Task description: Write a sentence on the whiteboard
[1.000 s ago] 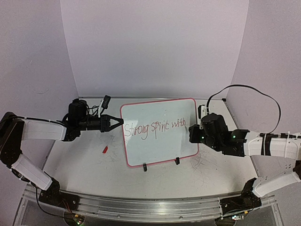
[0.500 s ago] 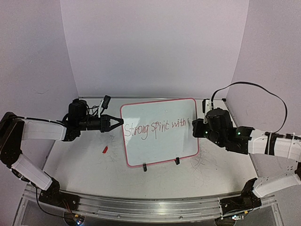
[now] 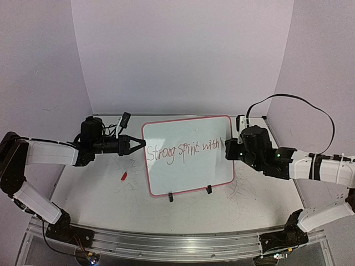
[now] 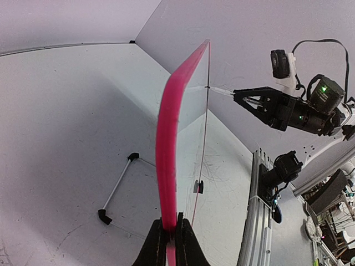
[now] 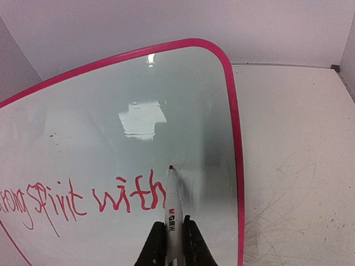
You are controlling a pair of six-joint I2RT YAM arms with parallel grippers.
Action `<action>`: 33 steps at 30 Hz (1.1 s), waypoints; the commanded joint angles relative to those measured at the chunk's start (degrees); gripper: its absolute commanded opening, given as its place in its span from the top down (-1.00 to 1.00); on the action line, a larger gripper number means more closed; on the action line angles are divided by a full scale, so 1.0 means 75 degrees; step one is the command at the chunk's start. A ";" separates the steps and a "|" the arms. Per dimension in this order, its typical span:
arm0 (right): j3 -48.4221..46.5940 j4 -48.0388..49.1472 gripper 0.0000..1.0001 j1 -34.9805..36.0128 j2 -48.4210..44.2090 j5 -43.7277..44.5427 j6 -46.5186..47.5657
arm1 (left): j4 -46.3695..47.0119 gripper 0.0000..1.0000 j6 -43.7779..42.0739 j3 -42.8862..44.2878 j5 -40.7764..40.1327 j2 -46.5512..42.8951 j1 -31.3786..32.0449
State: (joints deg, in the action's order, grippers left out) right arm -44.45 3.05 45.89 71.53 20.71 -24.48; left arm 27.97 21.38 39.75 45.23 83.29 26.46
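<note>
The whiteboard (image 3: 188,173) stands upright mid-table on two black clip feet, with a pink-red rim. The sentence (image 3: 183,149) in red reads "Strong spirit with" and ends near the right rim; it also shows in the right wrist view (image 5: 111,199). My left gripper (image 3: 142,143) is shut on the board's left rim (image 4: 166,138), fingers (image 4: 157,244) either side of it. My right gripper (image 3: 228,149) is shut on a white marker (image 5: 173,205). The marker's red tip (image 5: 171,167) is at the board face just right of the "h". The marker meets the board in the left wrist view (image 4: 219,91).
A small red marker cap (image 3: 124,176) lies on the table left of the board. A wire stand (image 4: 119,185) props the board from behind. The tabletop carries grey scuff scribbles (image 3: 244,191). Walls enclose the back and sides. A metal rail (image 3: 177,244) runs along the near edge.
My right gripper has moved up and back along the board's right part with the marker. No new red stroke has appeared after "with". The left arm and board have not moved.
</note>
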 commanded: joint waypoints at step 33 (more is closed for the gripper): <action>0.0364 0.0275 1.00 -0.0029 -0.0638 -0.0393 0.0040 | -0.0367 1.00 -0.0308 0.0197 -0.0066 0.0046 0.0153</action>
State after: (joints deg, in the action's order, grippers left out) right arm -42.82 3.13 45.89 68.76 18.82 -24.71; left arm 27.57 21.13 39.77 45.21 83.29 26.46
